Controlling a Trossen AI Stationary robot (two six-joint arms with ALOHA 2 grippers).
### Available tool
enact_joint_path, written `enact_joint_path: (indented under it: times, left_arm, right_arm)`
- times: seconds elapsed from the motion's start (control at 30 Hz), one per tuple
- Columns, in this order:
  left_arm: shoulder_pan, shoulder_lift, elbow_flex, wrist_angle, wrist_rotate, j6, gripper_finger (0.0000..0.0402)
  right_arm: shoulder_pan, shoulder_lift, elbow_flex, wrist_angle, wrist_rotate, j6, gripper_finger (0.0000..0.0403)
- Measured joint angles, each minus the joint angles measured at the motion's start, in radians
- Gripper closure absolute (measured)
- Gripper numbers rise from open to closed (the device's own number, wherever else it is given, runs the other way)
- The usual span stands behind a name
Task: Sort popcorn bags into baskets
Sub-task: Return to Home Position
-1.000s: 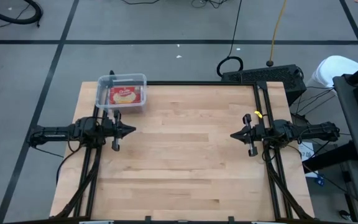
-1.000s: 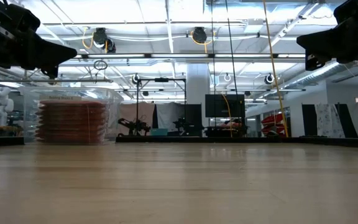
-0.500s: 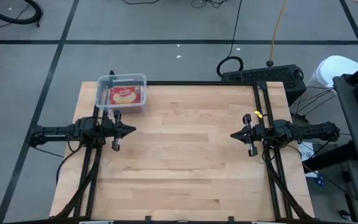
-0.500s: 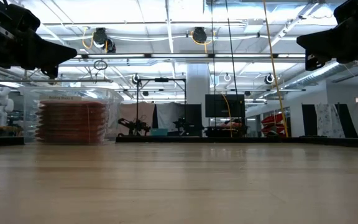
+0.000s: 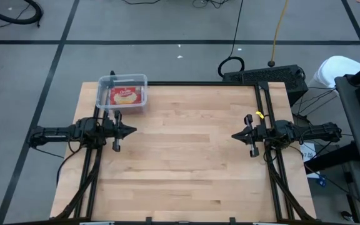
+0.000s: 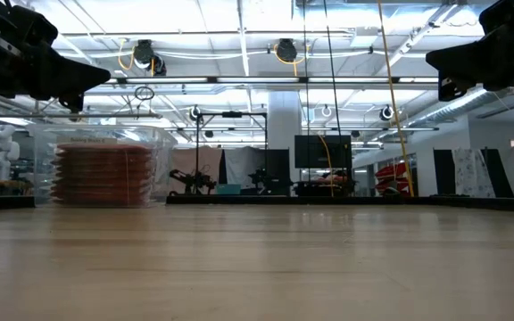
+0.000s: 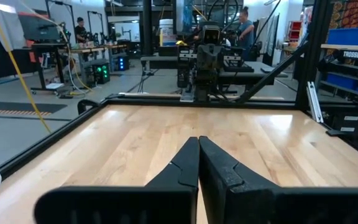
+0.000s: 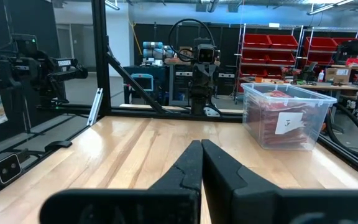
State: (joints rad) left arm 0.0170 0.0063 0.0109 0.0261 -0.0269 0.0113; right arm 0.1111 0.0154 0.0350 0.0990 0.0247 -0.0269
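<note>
Status: seeing basket (image 5: 122,77) sitting at the 10 o'clock corner of the table (image 5: 186,162) in the high view. Seeing popcorn bags (image 5: 126,95) lying flat inside it, stacked, top one showing its red and yellow face. Reading that stack from the low view as filling most of the tub's height, red edges lined up. Spotting a white label (image 8: 286,122) on the basket wall facing the right wrist camera. Seeing left gripper (image 5: 133,130) hovering over the 9 o'clock edge, aiming toward 3 o'clock, fingers pressed together tip to tip, gripping nothing. Seeing right gripper (image 5: 234,135) hovering over the 3 o'clock edge, aiming toward 9 o'clock, fingers likewise closed tight, carrying nothing. Noting both grippers facing each other, well apart, raised off the wood, basket sitting just beside the left one toward 12 o'clock.
</note>
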Motion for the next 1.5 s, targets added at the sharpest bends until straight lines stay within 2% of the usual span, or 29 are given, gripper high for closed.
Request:
enact_joint_path:
  times: [0.37, 0.83, 1.13, 1.5]
  left_arm:
    - [0.0, 0.0, 0.0, 0.001, 0.0, 0.0, 0.0375]
    - [0.0, 0.0, 0.0, 0.001, 0.0, 0.0, 0.0396]
    - [0.0, 0.0, 0.0, 0.001, 0.001, 0.0, 0.0375]
    - [0.0, 0.0, 0.0, 0.001, 0.001, 0.0, 0.0392]
  right_arm:
    - [0.0, 0.0, 0.0, 0.0, 0.0, 0.0, 0.0403]
    - [0.0, 0.0, 0.0, 0.0, 0.0, 0.0, 0.0403]
    - [0.0, 0.0, 0.0, 0.0, 0.0, 0.0, 0.0403]
    - [0.0, 0.0, 0.0, 0.0, 0.0, 0.0, 0.0403]
